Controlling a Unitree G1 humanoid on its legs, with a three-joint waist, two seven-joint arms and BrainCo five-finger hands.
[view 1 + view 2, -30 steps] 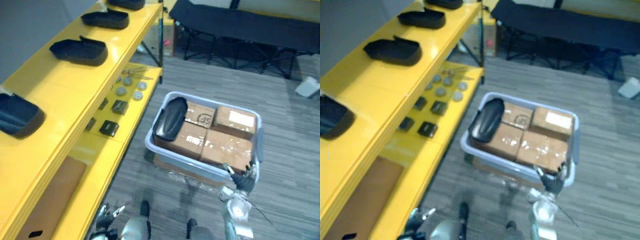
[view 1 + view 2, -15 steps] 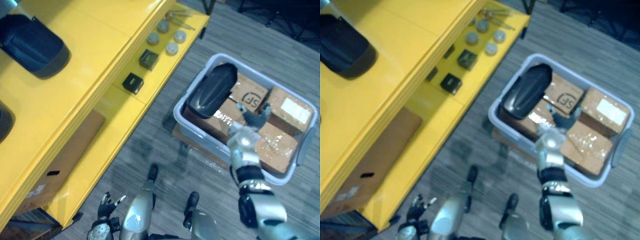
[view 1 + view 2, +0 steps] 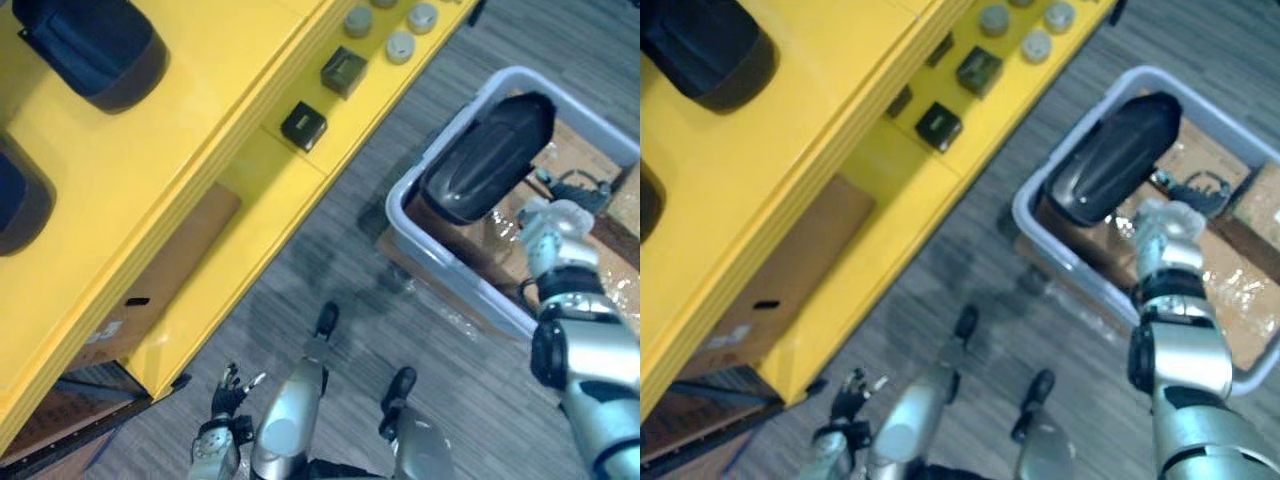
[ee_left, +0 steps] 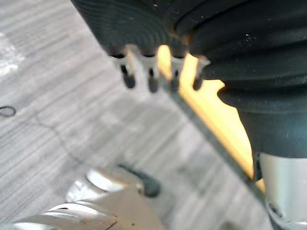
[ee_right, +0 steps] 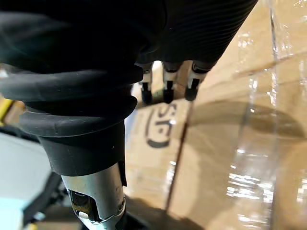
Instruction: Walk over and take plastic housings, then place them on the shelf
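A plastic housing (image 3: 487, 158) is propped on cardboard boxes (image 3: 1238, 285) inside the grey bin (image 3: 452, 288). The right hand (image 3: 553, 215) is held over the bin, fingers straight; the left hand (image 3: 225, 388) is spread, well outside the bin.

The shelf (image 3: 190, 140) stands left, housings (image 3: 95, 45) on top. Right of it, another housing (image 3: 487, 158) lies on boxes (image 5: 211, 143) inside the bin (image 3: 455, 283).
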